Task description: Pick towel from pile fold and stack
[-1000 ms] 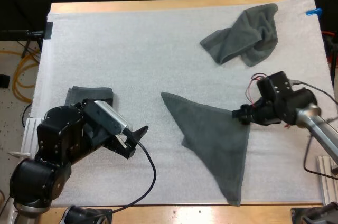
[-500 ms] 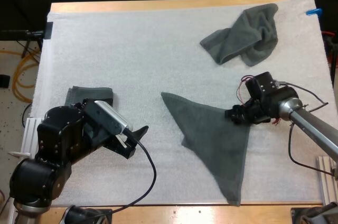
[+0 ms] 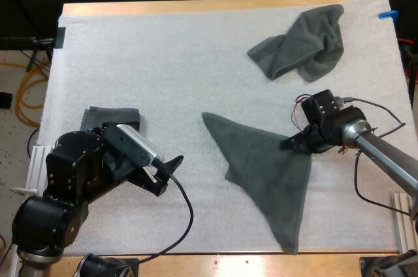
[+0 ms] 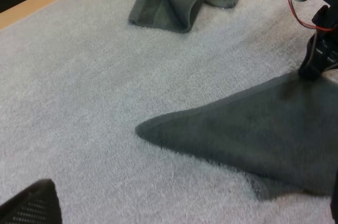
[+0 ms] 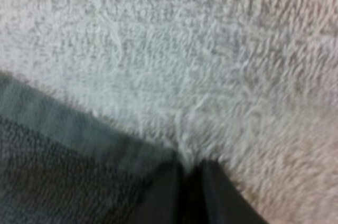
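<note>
while right pincer is clamping far right corner of flat triangular dark grey-green towel, left pincer is hovering with fingers apart, clear of cloth, beside small folded dark towel. flat towel is lying mid-right on white fleecy mat, well apart from crumpled grey-green towel. judging step: spreading for fold. doing it well means keeping grip low, pulling gently, left pincer taking opposite tip. long axis is running diagonally, one tip pointing at mat's middle, other at near edge.

Matt terry-cloth towel; fuzzy white mat; smooth wooden table.
</note>
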